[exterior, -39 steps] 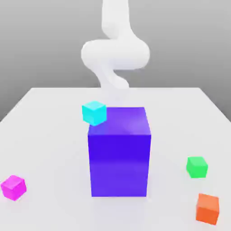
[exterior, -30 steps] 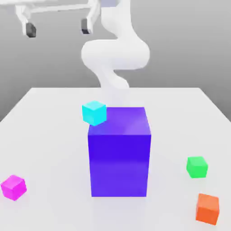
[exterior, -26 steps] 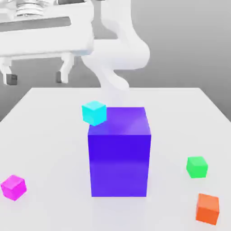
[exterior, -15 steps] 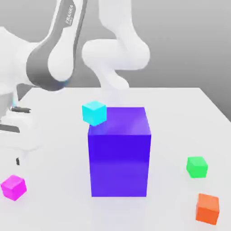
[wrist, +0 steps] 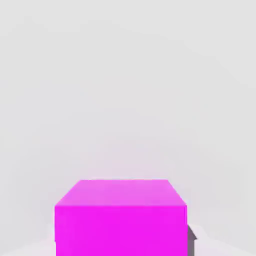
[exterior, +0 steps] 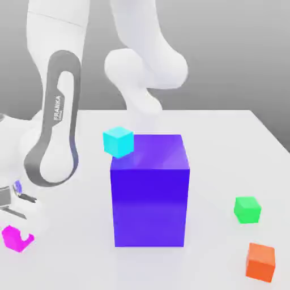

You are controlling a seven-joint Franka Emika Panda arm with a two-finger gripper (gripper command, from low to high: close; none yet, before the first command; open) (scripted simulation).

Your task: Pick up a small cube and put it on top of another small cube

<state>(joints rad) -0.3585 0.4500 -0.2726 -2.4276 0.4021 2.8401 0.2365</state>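
The arm is bent low over the near corner of the table (exterior: 226,147) on the exterior view's left. Its gripper (exterior: 12,222) sits down over the magenta cube (exterior: 14,239), which rests on the surface and is partly covered by the hand. In the hand view the magenta cube (wrist: 120,217) lies close under the camera. The frames do not show the jaws, so I cannot tell whether they are clenched on the cube.

Risks noted:
- If the grip is shallow or off-centre, the cube may slip or twist out on the lift. It is small and smooth-faced.
- The cube lies near the table's edge; a nudge could push it off.
- The cyan cube (exterior: 118,141) sits on top of the big violet block (exterior: 150,190), at its left edge. If that is the target, the carry path runs close to the block and the hand could clip it.
- The green cube (exterior: 247,209) and orange cube (exterior: 260,261) lie fairly close together across the table; stacking on either demands exact centring, or the load tips off.
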